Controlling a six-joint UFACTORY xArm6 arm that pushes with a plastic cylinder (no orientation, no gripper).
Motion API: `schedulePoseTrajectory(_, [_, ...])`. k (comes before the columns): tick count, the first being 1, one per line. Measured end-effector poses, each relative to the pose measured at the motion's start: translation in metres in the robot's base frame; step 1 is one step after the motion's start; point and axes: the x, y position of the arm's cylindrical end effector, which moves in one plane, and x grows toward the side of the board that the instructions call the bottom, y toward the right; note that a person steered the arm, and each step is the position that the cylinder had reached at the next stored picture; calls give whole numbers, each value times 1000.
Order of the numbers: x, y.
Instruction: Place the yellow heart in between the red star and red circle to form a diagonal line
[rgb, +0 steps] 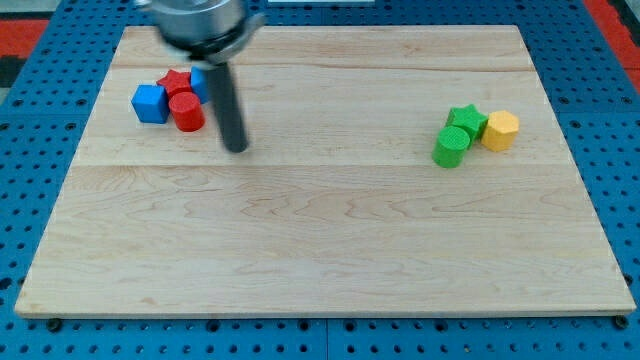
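The red star (177, 82) lies near the view's top left, touching the red circle (186, 112) just below it. The only yellow block (500, 131) lies far at the view's right and looks six-sided; I cannot make out a heart shape. My tip (236, 148) is moving over the board just right of and slightly below the red circle, a small gap apart. The rod partly hides a blue block (200, 80) right of the red star.
A blue cube (150, 103) touches the red blocks on their left. A green star (466, 120) and a green cylinder (451, 147) sit tight against the yellow block's left. The wooden board (320, 250) lies on a blue pegboard.
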Motion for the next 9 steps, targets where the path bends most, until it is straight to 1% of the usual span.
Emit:
schedulePoseTrajectory(1, [-64, -2])
schedulePoseTrajectory(2, [-111, -34])
schedulePoseTrajectory(3, [-139, -40])
schedulePoseTrajectory(4, [-137, -48])
schedulePoseTrajectory(6, [-74, -90])
schedulePoseTrajectory(7, [-51, -113])
schedulePoseTrajectory(8, [-72, -108])
schedulePoseTrajectory(9, [-144, -101])
